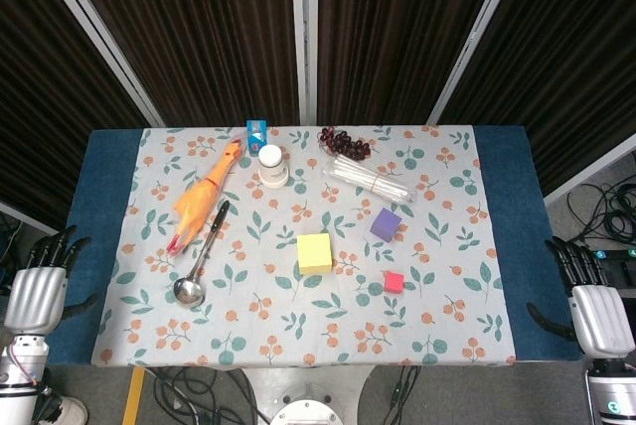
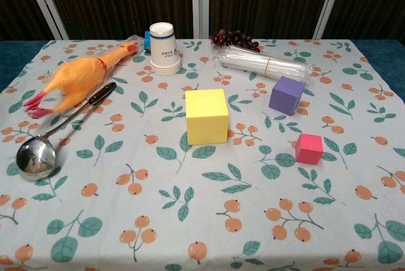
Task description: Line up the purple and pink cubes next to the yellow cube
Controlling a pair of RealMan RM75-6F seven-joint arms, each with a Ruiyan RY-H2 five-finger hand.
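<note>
While the yellow cube (image 1: pixel 315 252) sits mid-table, left hand (image 1: pixel 38 291) and right hand (image 1: pixel 597 308) rest off-table, fingers spread, holding nothing.

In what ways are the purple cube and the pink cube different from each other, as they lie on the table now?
The purple cube looks clearly bigger than the pink cube. The purple cube lies farther from the robot, just in front of the bundle of straws, while the pink cube lies nearer the robot. Both are plain one-colour blocks resting flat on the floral tablecloth, to the right of the yellow cube, untouched by either hand.
</note>
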